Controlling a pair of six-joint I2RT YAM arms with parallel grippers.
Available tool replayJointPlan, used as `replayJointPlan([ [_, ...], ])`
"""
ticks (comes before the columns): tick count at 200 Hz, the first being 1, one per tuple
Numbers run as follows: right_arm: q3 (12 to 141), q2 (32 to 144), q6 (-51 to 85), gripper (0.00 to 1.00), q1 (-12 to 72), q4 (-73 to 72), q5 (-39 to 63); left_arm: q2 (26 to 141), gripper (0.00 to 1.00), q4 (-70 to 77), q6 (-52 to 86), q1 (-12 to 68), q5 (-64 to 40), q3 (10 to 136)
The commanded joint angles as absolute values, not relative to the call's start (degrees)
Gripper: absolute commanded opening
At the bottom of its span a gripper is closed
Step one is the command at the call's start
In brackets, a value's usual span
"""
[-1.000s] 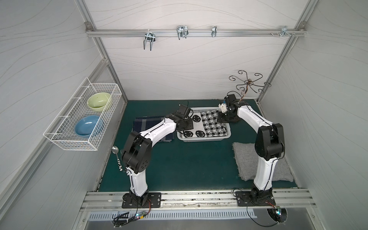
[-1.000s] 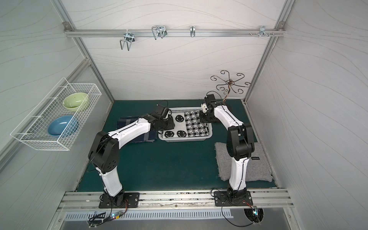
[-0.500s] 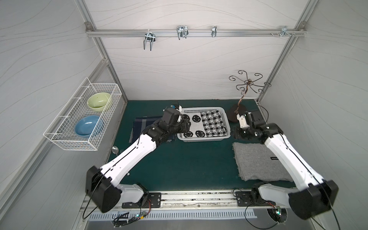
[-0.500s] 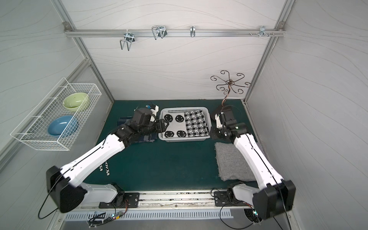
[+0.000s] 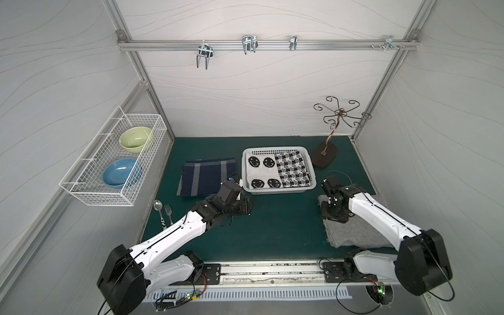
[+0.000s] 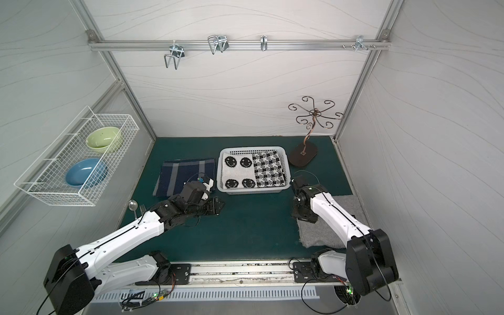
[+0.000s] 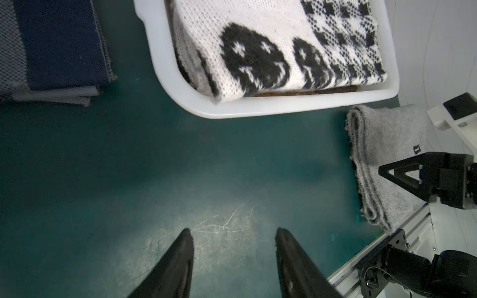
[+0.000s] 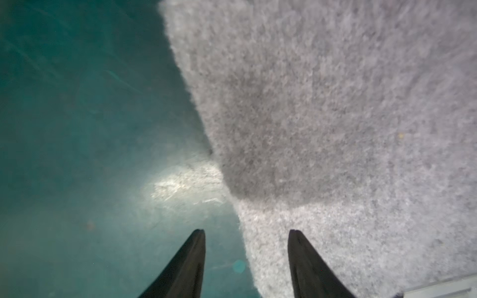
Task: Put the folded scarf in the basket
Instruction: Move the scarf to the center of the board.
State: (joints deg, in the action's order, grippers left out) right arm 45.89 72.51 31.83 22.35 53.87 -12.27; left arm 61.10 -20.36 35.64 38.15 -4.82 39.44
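Note:
A white perforated basket [image 5: 281, 189] [image 6: 252, 149] [image 7: 258, 108] stands at the back middle of the green mat. A folded black-and-white knitted scarf [image 5: 276, 169] [image 6: 253, 169] [image 7: 271, 49] lies flat inside it, touched by neither gripper. My left gripper [image 5: 246, 208] [image 6: 219, 204] [image 7: 233, 233] hovers open and empty over bare mat, in front of the basket's left corner. My right gripper [image 5: 331, 215] [image 6: 302, 215] [image 8: 246, 233] points down, open and empty, over the near-left edge of a folded grey scarf [image 5: 354, 231] [image 8: 335, 116].
A folded navy plaid scarf [image 5: 207, 176] [image 7: 59, 43] lies left of the basket. A wire rack [image 5: 90, 174] with two bowls hangs on the left wall. A spoon and fork [image 5: 163, 211] lie at the mat's left edge. A metal hook stand [image 5: 324, 156] stands back right.
Both arms have drawn back from the basket toward the front. The right gripper has opened and now hangs over the grey scarf's edge. The black-and-white scarf stays in the basket.

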Motion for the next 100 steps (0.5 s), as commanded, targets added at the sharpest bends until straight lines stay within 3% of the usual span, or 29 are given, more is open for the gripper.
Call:
replayJointPlan([
  [1,46.07,74.46,33.4,0.52,22.52,54.76,-15.91,58.91,0.54,-16.23,36.37,38.47,-6.35,38.07],
  [17,45.88,75.92,32.4,0.48,22.06,54.1,-15.43,58.02,0.54,-15.89,36.87,38.51,-7.47,36.77],
  [49,45.61,79.07,29.97,0.32,20.99,52.18,-13.02,56.75,0.54,-15.9,37.59,38.56,-7.54,34.73],
  [80,46.55,82.48,27.34,0.29,19.9,51.41,-11.57,56.42,0.55,-15.99,37.11,38.48,-6.49,33.04],
  [100,46.49,82.73,26.57,0.18,20.17,50.81,-10.31,56.45,0.55,-17.23,36.65,38.49,-5.75,33.27],
])
